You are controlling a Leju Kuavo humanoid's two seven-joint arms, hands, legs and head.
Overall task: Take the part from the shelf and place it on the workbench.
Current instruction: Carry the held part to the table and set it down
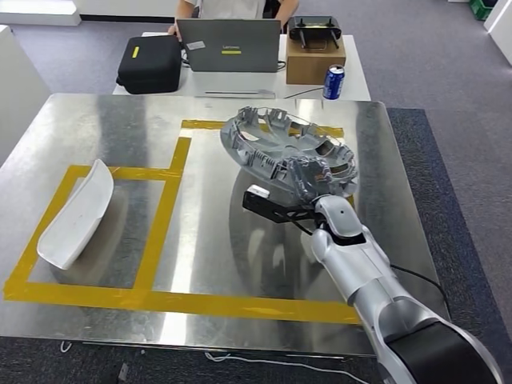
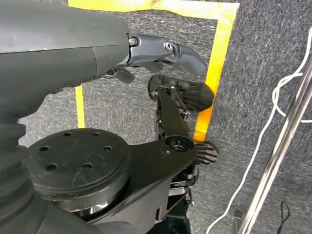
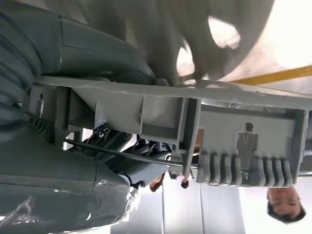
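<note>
The part is a grey plastic wheel cover (image 1: 272,140) with its ribbed inner side facing up. It hangs tilted over the right half of the shiny metal workbench (image 1: 211,240), and its reflection lies on the metal below. My right hand (image 1: 308,178) grips its near rim. In the right wrist view the rim's clips (image 3: 235,141) cross the picture, with my right hand (image 3: 73,151) wrapped around them. My left hand (image 2: 147,51) hangs over grey carpet with its fingers apart and holds nothing.
A white curved panel (image 1: 77,214) lies inside a yellow-taped box (image 1: 158,220) on the workbench's left. Beyond the bench stands a white table with a laptop (image 1: 230,46), a black case (image 1: 150,64), a cardboard box (image 1: 315,60) and a blue can (image 1: 333,82). A person (image 1: 232,8) sits there.
</note>
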